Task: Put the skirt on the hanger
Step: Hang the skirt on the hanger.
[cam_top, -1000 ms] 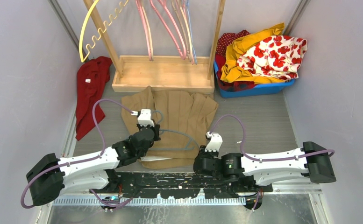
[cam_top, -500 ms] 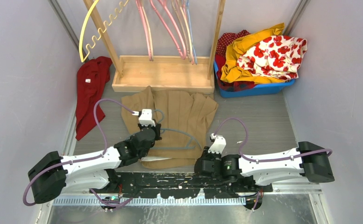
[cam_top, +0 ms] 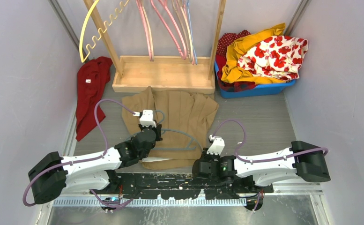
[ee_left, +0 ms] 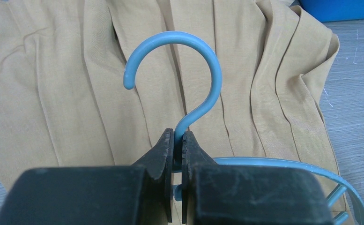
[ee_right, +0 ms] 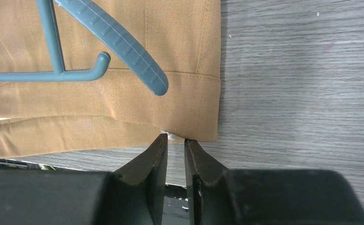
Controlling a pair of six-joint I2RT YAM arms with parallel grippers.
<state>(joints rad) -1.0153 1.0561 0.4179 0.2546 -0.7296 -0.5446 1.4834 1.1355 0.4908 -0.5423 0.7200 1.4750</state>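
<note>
A tan pleated skirt (cam_top: pixel 182 110) lies flat on the grey table in front of the wooden rack. A blue plastic hanger (cam_top: pixel 182 137) is held above its near half. My left gripper (cam_top: pixel 154 133) is shut on the hanger's neck just below the hook (ee_left: pixel 208 61), with the skirt (ee_left: pixel 53 93) beneath it. My right gripper (cam_top: pixel 199 161) sits low at the skirt's near right corner. In the right wrist view its jaws (ee_right: pixel 175 139) stand a narrow gap apart and hold nothing. Their tips are just short of the waistband edge (ee_right: pixel 189 108), and the hanger's arm end (ee_right: pixel 123 44) lies above.
A wooden rack base (cam_top: pixel 163 75) stands behind the skirt, with pink hangers (cam_top: pixel 170 23) and a yellow hanger (cam_top: pixel 88 33) above it. A red garment (cam_top: pixel 91 89) lies at the far left. A blue bin (cam_top: pixel 255 89) heaped with clothes (cam_top: pixel 264 51) is at the back right. Walls close both sides.
My right arm has lowered its gripper a little at the skirt's near right corner. The left gripper still holds the hanger, barely moved.
</note>
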